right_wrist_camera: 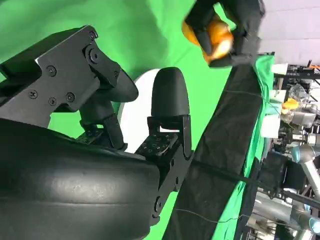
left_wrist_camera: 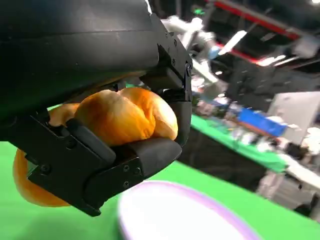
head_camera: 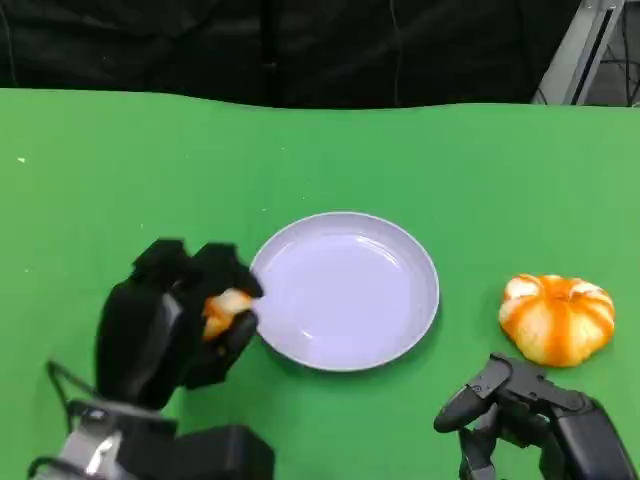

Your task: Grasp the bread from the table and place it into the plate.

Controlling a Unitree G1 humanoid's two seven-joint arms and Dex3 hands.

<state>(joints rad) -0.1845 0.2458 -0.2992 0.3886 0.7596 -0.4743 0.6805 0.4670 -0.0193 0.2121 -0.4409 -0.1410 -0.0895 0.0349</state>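
My left hand [head_camera: 180,315] grips a golden bread roll [head_camera: 226,311] just left of the pale lilac plate [head_camera: 400,310], lifted off the green table. Up close, the bread [left_wrist_camera: 122,115] sits wrapped in the black fingers [left_wrist_camera: 125,167], with the plate's rim [left_wrist_camera: 200,210] below it. From the right wrist, the bread [right_wrist_camera: 216,37] shows far off inside my left hand [right_wrist_camera: 235,25], past a sliver of the plate [right_wrist_camera: 135,117]. My right hand [head_camera: 530,415] hovers at the front right, fingers apart and holding nothing.
An orange-and-white pumpkin-shaped bun [head_camera: 557,318] lies right of the plate, just beyond my right hand. The green table [head_camera: 300,150] stretches back to a black curtain. A metal stand leg [head_camera: 585,50] rises at the far right.
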